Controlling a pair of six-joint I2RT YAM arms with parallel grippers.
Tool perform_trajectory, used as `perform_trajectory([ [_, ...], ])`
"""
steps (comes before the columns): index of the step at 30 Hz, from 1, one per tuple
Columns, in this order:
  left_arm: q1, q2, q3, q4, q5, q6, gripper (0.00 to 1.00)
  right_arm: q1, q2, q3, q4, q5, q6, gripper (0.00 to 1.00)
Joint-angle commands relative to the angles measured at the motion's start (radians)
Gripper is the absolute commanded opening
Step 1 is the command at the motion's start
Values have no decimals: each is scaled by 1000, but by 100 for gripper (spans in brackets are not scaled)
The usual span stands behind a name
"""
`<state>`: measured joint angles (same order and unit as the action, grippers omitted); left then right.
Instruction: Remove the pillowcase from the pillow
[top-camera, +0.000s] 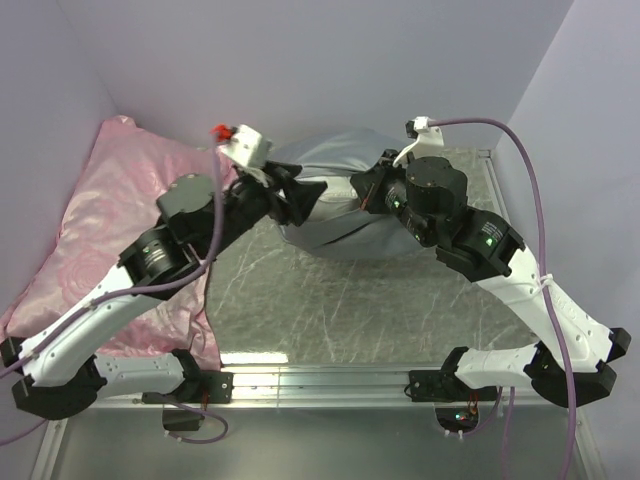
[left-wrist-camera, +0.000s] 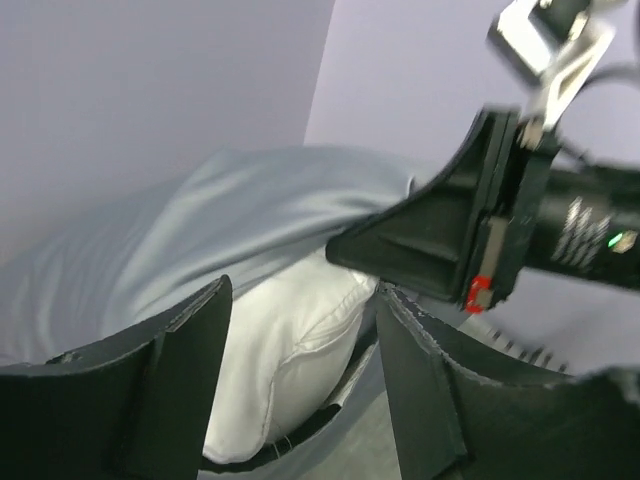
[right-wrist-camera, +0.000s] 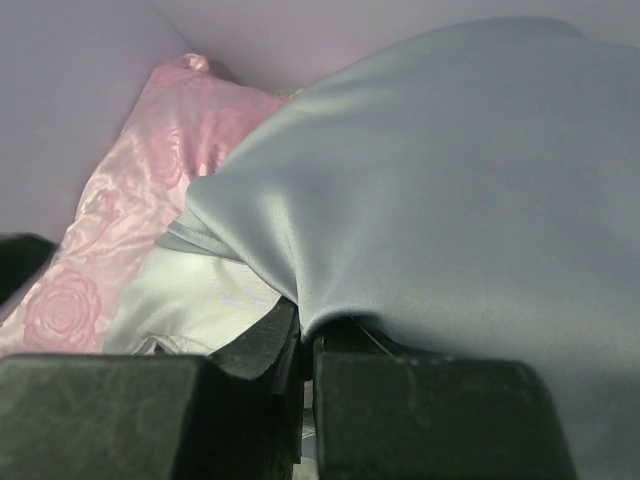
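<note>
The grey-blue pillowcase (top-camera: 345, 225) lies bunched at the back middle of the table. In the left wrist view the pillowcase (left-wrist-camera: 200, 235) is open at its mouth and a corner of the white pillow (left-wrist-camera: 290, 350) sticks out. My left gripper (left-wrist-camera: 305, 290) is open, its fingers standing either side of that corner; it also shows in the top view (top-camera: 303, 205). My right gripper (right-wrist-camera: 308, 322) is shut on a fold of the pillowcase (right-wrist-camera: 450, 200) at the mouth's edge; it also shows in the top view (top-camera: 363, 193) and the left wrist view (left-wrist-camera: 360, 245).
A pink rose-patterned satin pillow (top-camera: 110, 210) lies along the left wall, also in the right wrist view (right-wrist-camera: 140, 210). Lilac walls enclose the back and sides. The grey marbled tabletop (top-camera: 350, 300) stretches in front of the bundle.
</note>
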<state>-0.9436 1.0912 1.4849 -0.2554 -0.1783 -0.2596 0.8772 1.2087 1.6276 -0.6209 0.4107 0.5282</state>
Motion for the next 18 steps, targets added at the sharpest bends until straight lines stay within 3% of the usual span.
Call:
perform_trajectory([
  [1, -33, 21, 49, -93, 22, 190, 64, 0, -26, 20, 96, -10, -19, 0],
  [5, -96, 41, 19, -107, -23, 308, 59, -1, -24, 43, 69, -32, -23, 0],
  [13, -172, 85, -17, -67, -136, 441, 64, -1, -41, 46, 56, -50, -27, 0],
  [18, -181, 122, -44, -4, -297, 465, 55, 2, -55, 35, 59, -65, -23, 0],
])
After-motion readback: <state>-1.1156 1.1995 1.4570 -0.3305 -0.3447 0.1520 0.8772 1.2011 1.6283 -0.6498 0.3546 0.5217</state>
